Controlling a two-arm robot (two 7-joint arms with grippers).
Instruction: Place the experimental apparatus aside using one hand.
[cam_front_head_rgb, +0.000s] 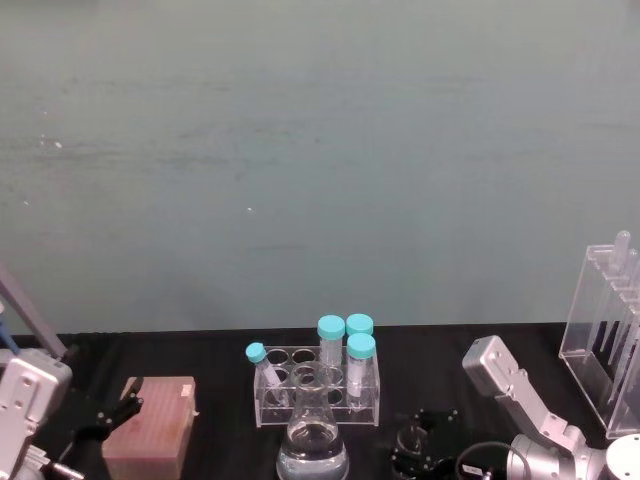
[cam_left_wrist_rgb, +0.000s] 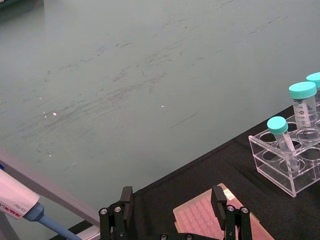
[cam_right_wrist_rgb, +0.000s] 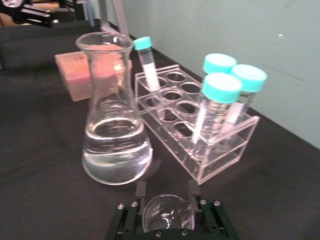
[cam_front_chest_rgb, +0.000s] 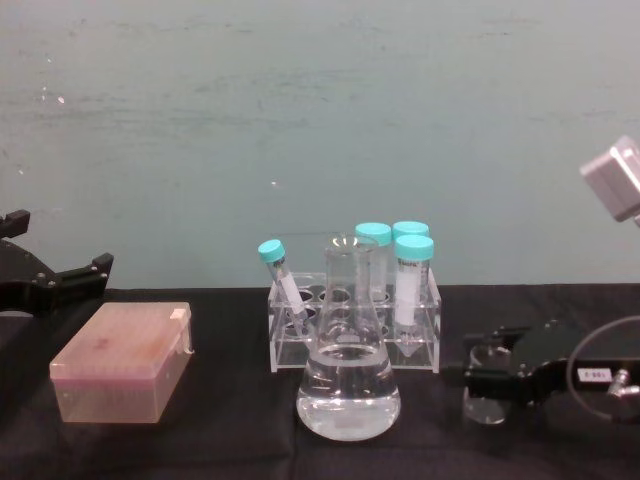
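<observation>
My right gripper (cam_right_wrist_rgb: 167, 192) is low over the black table (cam_front_chest_rgb: 230, 440), on the right side of the work area, and it has the small glass beaker (cam_right_wrist_rgb: 167, 215) between its two fingers (cam_right_wrist_rgb: 141, 192). In the wrist view the fingers sit narrowly apart, one against each side of the glass, and they look to be touching it. From the chest camera I see the same beaker (cam_front_chest_rgb: 484, 408) under the front of the gripper (cam_front_chest_rgb: 478, 375), well to the right of the flask (cam_front_chest_rgb: 348, 385). I cannot tell from here whether the beaker's base is on the cloth or just off it. The flask stands upright near the front edge with clear liquid in its lower part, just in front of the low rack (cam_front_chest_rgb: 352, 330) of teal-capped tubes. The tall clear rack (cam_front_head_rgb: 605, 340) of long glass tubes stands at the far right of the table, apart from the rest. My left gripper (cam_left_wrist_rgb: 172, 195) hangs at the left with its fingers spread wide and nothing between them, beside the far left corner of the pink box (cam_front_chest_rgb: 122, 362), which lies well to the left of the flask.
</observation>
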